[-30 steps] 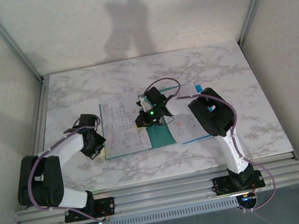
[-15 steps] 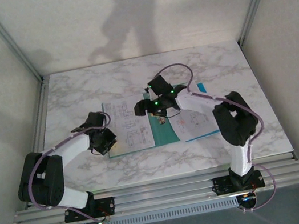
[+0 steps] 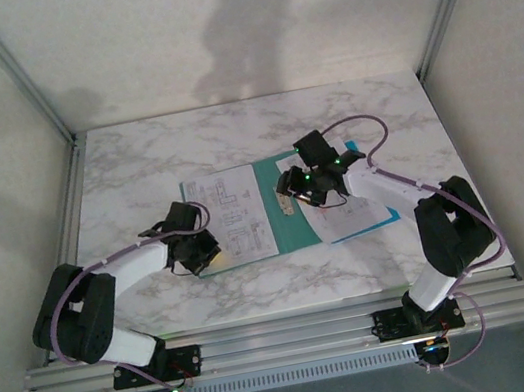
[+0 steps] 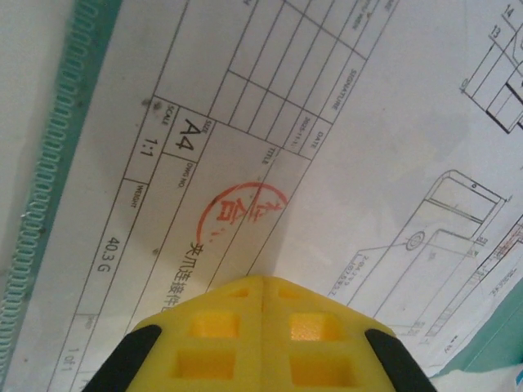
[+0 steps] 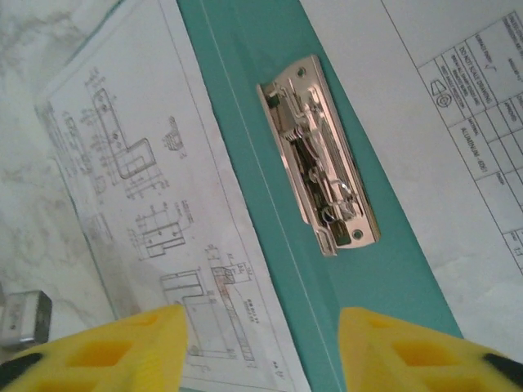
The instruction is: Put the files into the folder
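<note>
On the marble desk (image 3: 133, 158), one teal folder (image 3: 295, 229) opened flat, with one silver metal clip (image 5: 319, 155) on its middle panel. Two white files of technical drawings, one to each side: the left sheet (image 3: 234, 211) on the folder's left leaf, a teal edge visible beyond its border; the right sheet (image 3: 351, 211) over the right leaf, one bright blue strip (image 3: 377, 224) along its near edge. Two end effectors over the papers. Left end effector (image 4: 263, 287) clenched, yellow fingertips pressed together with nothing between, low at the left sheet's near corner, beside one round red stamp (image 4: 243, 211); contact with the paper impossible to tell. Right end effector (image 5: 261, 327) released, fingers spread wide and empty, above the clip and apart from it.
</note>
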Controlling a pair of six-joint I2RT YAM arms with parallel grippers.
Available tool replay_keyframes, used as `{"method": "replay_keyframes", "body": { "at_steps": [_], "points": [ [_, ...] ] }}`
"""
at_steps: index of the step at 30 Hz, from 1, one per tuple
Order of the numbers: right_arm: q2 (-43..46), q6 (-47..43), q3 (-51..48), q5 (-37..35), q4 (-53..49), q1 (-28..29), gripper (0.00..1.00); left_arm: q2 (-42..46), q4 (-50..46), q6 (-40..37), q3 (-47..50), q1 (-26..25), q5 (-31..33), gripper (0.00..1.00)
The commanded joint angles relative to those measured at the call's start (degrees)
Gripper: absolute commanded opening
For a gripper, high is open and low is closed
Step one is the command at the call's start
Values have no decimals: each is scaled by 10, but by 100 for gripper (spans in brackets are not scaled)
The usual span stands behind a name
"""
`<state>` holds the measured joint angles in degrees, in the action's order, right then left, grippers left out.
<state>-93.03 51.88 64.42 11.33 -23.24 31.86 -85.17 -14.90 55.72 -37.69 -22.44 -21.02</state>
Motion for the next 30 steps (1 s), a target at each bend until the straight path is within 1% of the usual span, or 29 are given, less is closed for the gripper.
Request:
{"method": "replay_keyframes", "body": {
  "at_steps": [1,4,6,8,11,15,18,24,30],
  "points": [
    [7,56,-2,-24,-4,-3,40,-21,5,11,13,-18,-19,0],
    [-19,73,13,-30,-18,-3,23,-15,2,14,12,-25,-11,0],
    [-37,77,25,-36,-23,-3,14,-10,1,16,14,-27,-9,0],
    [-54,85,33,-41,-24,-3,10,-4,0,16,14,-27,-8,0],
    [-83,94,49,-39,-29,-2,7,10,-16,13,2,-32,7,0],
    [-111,108,65,-40,-33,6,5,34,-55,-4,-41,-44,35,0],
    [-128,117,75,-40,-40,15,3,34,-59,-14,-64,-53,31,0],
    [-149,128,88,-42,-53,26,2,-15,-24,-28,-88,-92,5,0],
    [-154,135,79,-41,-52,29,2,-66,-4,-27,-91,-116,10,0]
  ]
}}
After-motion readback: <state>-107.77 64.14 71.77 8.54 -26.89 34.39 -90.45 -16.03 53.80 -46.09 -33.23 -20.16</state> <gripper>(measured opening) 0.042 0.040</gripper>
